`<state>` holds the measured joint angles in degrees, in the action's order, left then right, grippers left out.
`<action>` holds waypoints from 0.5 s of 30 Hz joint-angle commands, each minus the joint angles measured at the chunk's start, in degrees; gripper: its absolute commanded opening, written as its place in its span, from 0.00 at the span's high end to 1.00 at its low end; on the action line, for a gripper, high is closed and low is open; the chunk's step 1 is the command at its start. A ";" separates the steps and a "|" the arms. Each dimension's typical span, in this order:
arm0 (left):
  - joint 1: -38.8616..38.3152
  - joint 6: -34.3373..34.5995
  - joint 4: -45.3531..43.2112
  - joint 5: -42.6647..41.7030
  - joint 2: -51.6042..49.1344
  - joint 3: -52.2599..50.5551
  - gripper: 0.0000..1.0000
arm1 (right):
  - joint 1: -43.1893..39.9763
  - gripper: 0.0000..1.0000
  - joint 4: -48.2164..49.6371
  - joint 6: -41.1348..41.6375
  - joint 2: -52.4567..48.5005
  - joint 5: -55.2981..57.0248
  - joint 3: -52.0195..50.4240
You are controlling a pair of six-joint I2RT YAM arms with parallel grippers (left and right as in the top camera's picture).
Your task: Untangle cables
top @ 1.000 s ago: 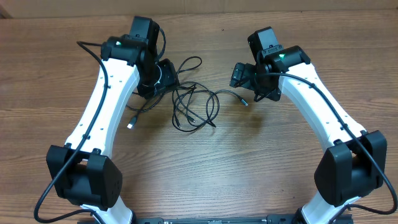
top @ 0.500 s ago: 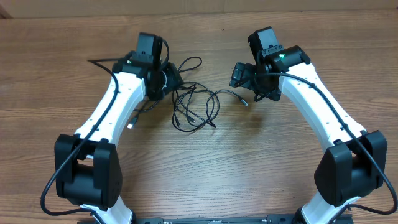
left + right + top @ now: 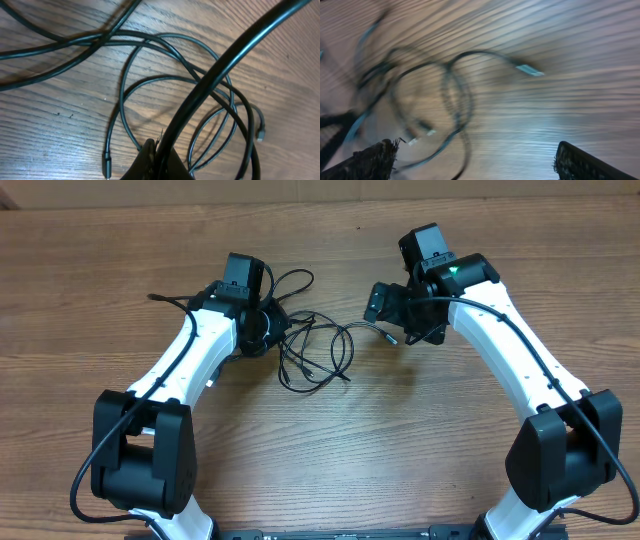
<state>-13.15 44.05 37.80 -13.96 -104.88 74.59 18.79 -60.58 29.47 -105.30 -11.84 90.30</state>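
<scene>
The jaws of the left gripper [image 3: 156, 157] are seen closed on one strand of the cables [image 3: 318, 358], which are spread in tangled loops on the wooden table [image 3: 400, 440] between the arms. The right gripper [image 3: 472, 161] is pictured wide open near a silver-tipped plug [image 3: 530, 70], in a blurred view.

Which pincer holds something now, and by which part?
The left pincer seems shut on a cable, along its length, not at a plug. The right pincer is open and empty.
</scene>
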 commanded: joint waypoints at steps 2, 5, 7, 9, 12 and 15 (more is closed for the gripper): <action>-0.42 -8.26 1.49 -1.75 1.18 3.91 0.96 | 0.13 0.00 3.78 -3.76 -0.35 -13.90 -0.35; -0.39 -10.58 2.51 -1.73 1.18 4.44 0.96 | 1.16 0.00 7.93 2.97 -1.31 -13.94 -0.35; -0.39 -11.15 3.17 -1.64 1.18 4.44 0.96 | 1.95 0.00 10.14 6.86 -2.51 -13.90 -0.35; -0.39 -11.41 4.24 -0.61 1.18 4.44 0.96 | 2.80 0.00 12.15 10.80 -4.44 -14.01 -0.35; -0.39 -13.68 6.54 2.32 1.18 4.44 0.96 | 4.68 0.00 16.09 13.66 -8.59 -17.27 -0.35; -0.39 -14.53 8.48 4.94 1.18 4.44 0.96 | 6.34 0.00 18.86 14.27 -11.65 -19.87 -0.35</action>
<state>-13.17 32.75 44.93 -13.02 -104.88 78.00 23.20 -43.16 40.34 -113.82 -27.51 90.30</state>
